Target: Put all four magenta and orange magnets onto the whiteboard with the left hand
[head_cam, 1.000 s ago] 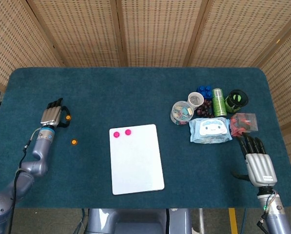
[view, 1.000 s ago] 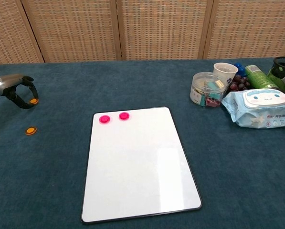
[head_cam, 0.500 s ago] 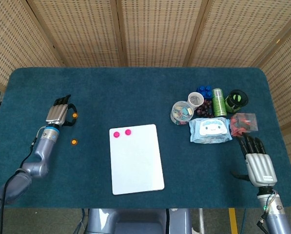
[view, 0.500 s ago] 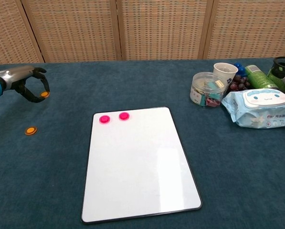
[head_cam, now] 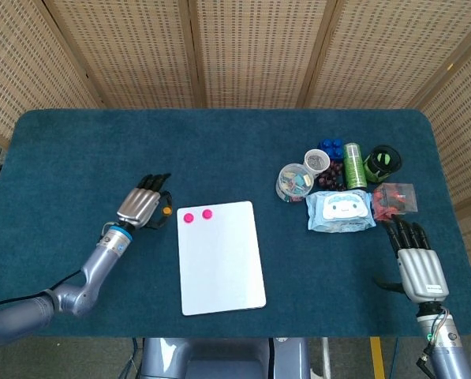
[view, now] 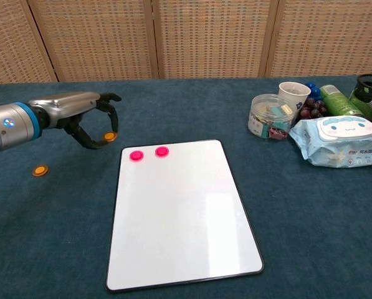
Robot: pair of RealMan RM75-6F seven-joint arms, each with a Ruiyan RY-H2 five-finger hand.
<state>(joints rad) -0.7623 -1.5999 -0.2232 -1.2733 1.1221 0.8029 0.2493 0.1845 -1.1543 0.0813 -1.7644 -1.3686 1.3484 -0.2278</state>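
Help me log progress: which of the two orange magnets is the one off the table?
The orange magnet pinched in the left hand, just left of the whiteboard. The other orange magnet lies flat on the cloth, farther left.

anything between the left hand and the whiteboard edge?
No, just bare blue cloth. In the chest view the left hand, pinching an orange magnet, hangs just left of the whiteboard; the head view agrees.

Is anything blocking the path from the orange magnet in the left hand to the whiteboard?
Nothing visible. The left hand pinches an orange magnet just left of the whiteboard; only bare tablecloth lies between. The two magenta magnets sit along its top-left edge.
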